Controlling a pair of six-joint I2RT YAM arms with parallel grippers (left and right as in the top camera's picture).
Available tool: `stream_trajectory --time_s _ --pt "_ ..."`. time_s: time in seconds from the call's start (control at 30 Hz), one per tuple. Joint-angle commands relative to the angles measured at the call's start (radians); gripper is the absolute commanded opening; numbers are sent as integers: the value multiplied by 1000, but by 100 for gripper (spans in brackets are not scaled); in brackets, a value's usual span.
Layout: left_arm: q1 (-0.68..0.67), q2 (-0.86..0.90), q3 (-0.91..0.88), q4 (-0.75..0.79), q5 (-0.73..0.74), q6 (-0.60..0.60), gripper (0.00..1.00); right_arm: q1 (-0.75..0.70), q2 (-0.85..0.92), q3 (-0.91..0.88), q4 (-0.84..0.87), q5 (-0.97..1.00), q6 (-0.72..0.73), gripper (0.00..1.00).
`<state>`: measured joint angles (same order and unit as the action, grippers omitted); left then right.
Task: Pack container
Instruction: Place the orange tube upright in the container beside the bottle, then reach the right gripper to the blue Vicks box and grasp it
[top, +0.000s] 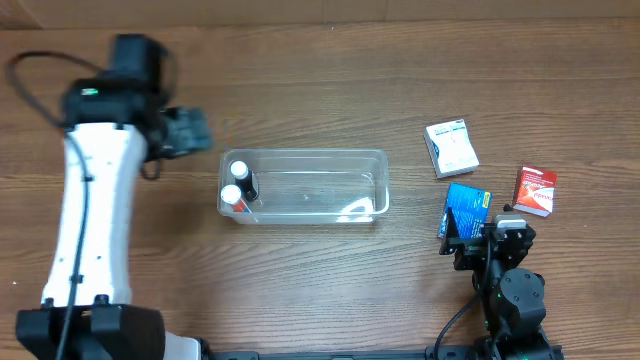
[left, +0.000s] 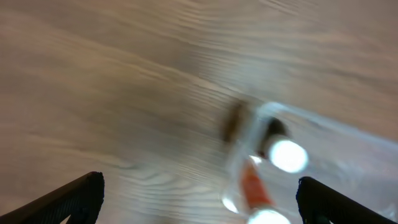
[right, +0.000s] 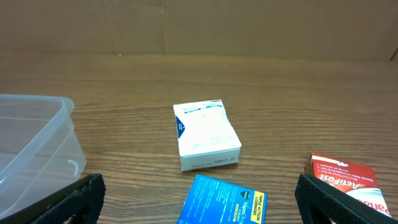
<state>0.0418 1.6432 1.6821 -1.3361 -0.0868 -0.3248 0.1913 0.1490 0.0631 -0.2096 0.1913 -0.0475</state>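
Lower right gripper (right: 199, 186) — fingers spread, empty — squarely over blue box (right: 224, 202), avoiding white box (right: 208, 134). Pinch firmly, then carry to container (top: 305, 152); hold left gripper (left: 199, 193), likewise spread, clear.

The tabletop (top: 330, 290) under me is mid-brown wood grain with darker streaks. The container (top: 300, 152) is clear and colourless, with white glints. In it, the dark bottle (top: 243, 178) has a white cap and a black body, and the orange-red bottle (top: 232, 197) is also white-capped. Toward the right edge, the white box (top: 451, 147) carries blue print, the blue box (top: 465, 208) a yellow patch, and the red box (top: 535, 190) white lettering. My left arm (top: 95, 200) is white with black joints, and the visible part of my right arm (top: 510, 290) is black. My left gripper (left: 199, 186) and right gripper (right: 199, 186) are black.
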Motion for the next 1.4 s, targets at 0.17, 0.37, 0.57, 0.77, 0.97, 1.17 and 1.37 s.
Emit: stream_trajectory --time_s 0.17,0.37,0.57,0.77,0.97,1.17,1.37 --pt "195 -60 -107 36 57 64 100 3 -2 2 11 119 -134 100" --pt "195 -60 -179 58 62 63 100 3 -2 2 11 103 -140 100" --pt "194 -60 -179 47 62 64 100 4 -2 37 26 -5 31 100" --pt "193 -60 -179 53 88 63 100 4 172 326 -113 104 135 100" --pt "193 -60 -179 58 87 64 100 3 668 702 -407 59 192 100" --pt "193 -60 -179 57 87 64 100 -29 1041 1027 -668 -73 285 100" --pt "193 -60 -179 58 87 64 100 -167 1191 1002 -715 -55 434 100"
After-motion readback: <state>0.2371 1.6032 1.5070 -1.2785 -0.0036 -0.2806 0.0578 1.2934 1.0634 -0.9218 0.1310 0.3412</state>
